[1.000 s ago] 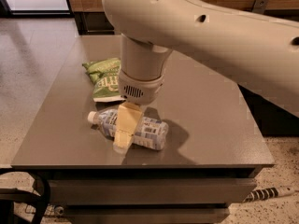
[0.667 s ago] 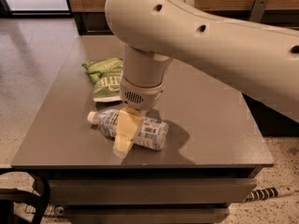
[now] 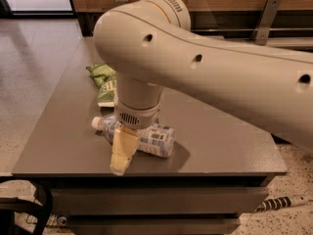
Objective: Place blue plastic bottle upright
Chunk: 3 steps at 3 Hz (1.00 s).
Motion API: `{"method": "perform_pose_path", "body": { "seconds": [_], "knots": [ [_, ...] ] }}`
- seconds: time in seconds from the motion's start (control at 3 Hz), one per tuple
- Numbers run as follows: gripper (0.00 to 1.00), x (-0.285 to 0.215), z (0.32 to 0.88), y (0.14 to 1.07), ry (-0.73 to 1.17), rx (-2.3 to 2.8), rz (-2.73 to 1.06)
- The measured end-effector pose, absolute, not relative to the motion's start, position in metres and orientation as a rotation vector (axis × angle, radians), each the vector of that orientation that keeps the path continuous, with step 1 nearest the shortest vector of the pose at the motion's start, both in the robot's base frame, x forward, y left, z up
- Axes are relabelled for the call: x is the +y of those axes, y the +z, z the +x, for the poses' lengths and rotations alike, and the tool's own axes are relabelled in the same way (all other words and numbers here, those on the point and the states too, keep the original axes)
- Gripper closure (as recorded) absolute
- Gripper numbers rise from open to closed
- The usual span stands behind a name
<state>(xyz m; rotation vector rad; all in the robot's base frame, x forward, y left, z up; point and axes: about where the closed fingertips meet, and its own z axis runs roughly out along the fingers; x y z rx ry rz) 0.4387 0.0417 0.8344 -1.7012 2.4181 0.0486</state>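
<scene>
Grey-brown desk [image 3: 220, 141], matte top. Blue plastic bottle [image 3: 157, 139] lies on its side near the front edge, left of centre. Its white cap points toward the left edge, its base toward the right, and the pale label shows on the body. Your claw [image 3: 122, 153] comes straight down from the cream arm [image 3: 205, 77] and sits over the bottle's neck end. Its yellowish tip crosses in front of the bottle and ends low, close to the front edge. You cannot tell from this angle whether the claw is open or clamped on the bottle, because its far side is hidden. Green snack packet [image 3: 105, 82] lies flat just behind the bottle, toward the far left corner, partly covered by the arm.
</scene>
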Motion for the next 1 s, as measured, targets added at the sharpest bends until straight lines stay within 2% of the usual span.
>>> {"method": "perform_pose_path", "body": {
  "seconds": [0.33, 0.67, 1.0],
  "knots": [
    [0.16, 0.0569, 0.4398, 0.8272, 0.012, 2.386, -1.740],
    [0.47, 0.0568, 0.4391, 0.8291, 0.007, 2.382, -1.738],
    [0.71, 0.0568, 0.4386, 0.8303, 0.004, 2.379, -1.737]
  ]
}}
